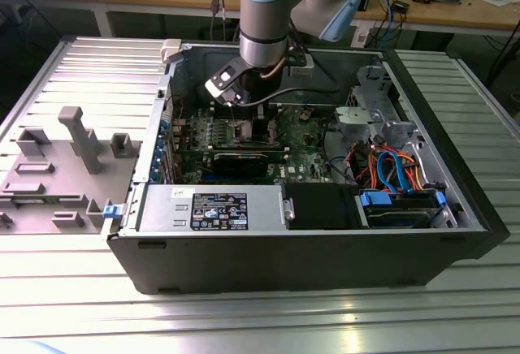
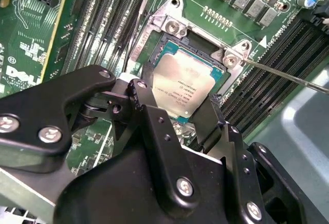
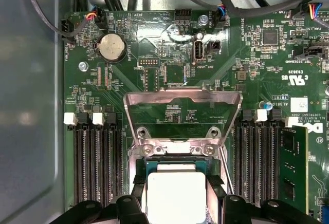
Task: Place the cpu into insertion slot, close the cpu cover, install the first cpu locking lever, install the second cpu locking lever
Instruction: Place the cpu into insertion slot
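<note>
The gripper [image 2: 176, 93] clasped the cpu [image 2: 187, 80] by two opposite edges, low in the insertion slot [image 2: 172, 26] of the motherboard [image 3: 128, 34]. The cpu cover [image 3: 182, 96] stood raised.

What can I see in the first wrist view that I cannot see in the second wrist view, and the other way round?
The first wrist view adds the cover, raised open at the socket's hinge, and a round coin battery. The second wrist view adds a thin metal lever that reaches out from a corner of the socket. Both wrist views share the chip at the socket, with the gripper right at it.
</note>
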